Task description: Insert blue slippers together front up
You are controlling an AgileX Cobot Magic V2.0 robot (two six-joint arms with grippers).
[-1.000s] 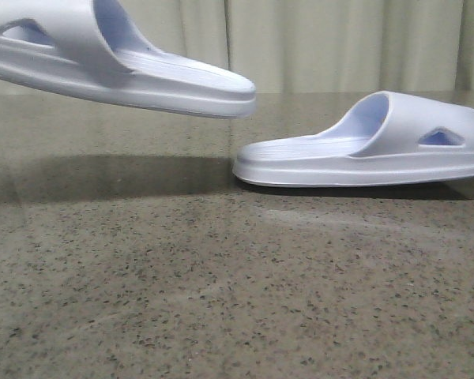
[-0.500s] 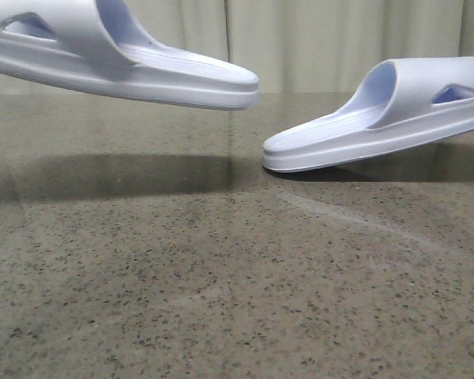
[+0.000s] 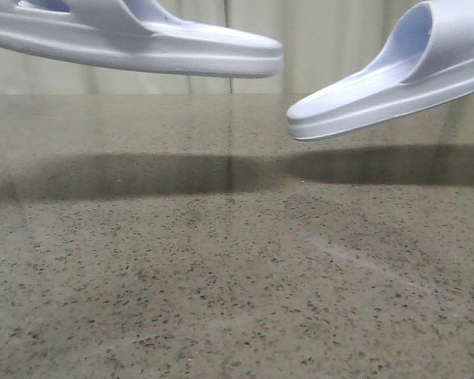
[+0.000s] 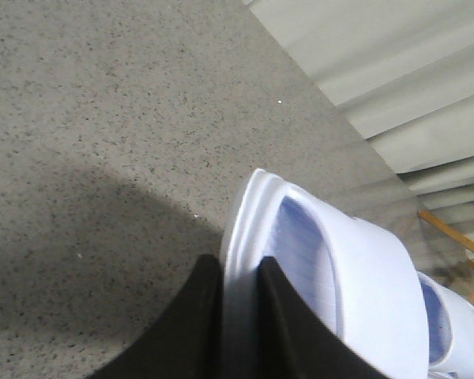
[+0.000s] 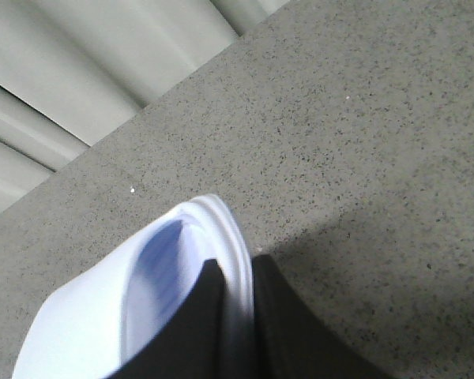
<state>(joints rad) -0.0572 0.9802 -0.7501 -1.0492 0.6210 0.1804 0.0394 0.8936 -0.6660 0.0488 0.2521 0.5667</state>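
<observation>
Slippers hang above the table (image 3: 221,276), heels facing: left slipper (image 3: 142,43) level, right slipper (image 3: 387,87) tilted. Each hand, left hand (image 4: 238,316) and right hand (image 5: 237,316), is clamped on a sole edge. Next, I judge, one slipper must be aligned to slide into the other.

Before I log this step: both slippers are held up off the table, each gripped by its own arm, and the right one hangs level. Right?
Not quite. In the front view the right slipper tilts, heel end low; the left slipper hangs nearly level. Both are off the table, as you said.
</observation>
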